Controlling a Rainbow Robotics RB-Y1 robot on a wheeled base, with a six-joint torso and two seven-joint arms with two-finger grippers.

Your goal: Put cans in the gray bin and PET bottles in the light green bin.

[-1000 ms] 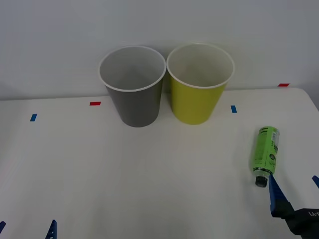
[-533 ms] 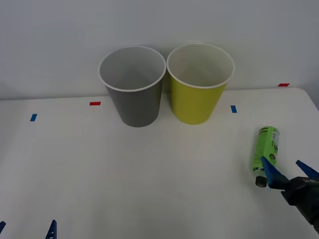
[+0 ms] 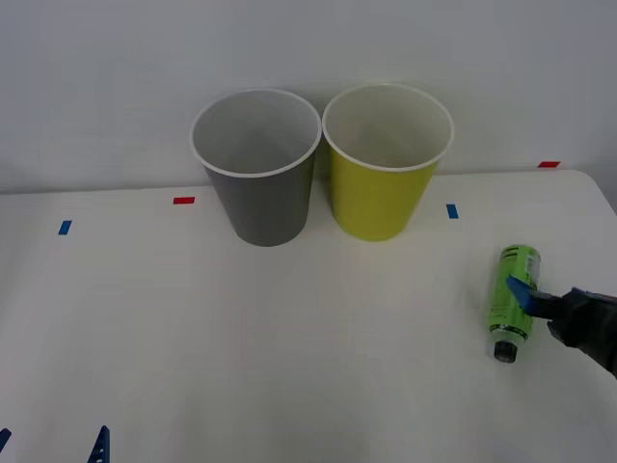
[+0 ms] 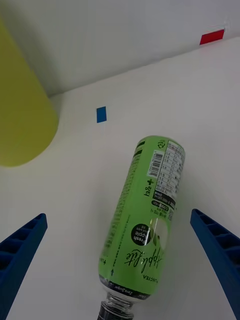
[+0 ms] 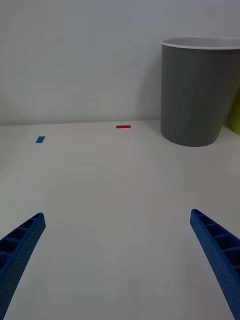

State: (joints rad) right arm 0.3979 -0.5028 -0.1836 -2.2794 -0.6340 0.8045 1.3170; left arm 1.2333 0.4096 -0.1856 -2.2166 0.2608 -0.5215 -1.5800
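below spread right fingers [image 4: 215, 250], pet bottle [image 4: 145, 220]

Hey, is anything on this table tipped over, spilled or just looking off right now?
Only the green bottle: it lies on its side on the table, cap toward the robot, capped, nothing spilled. The open right gripper hovers above it. Gray bin and light green bin stand upright.

White table [image 3: 289, 338]: bins, bottle [image 3: 513, 294], tape marks.
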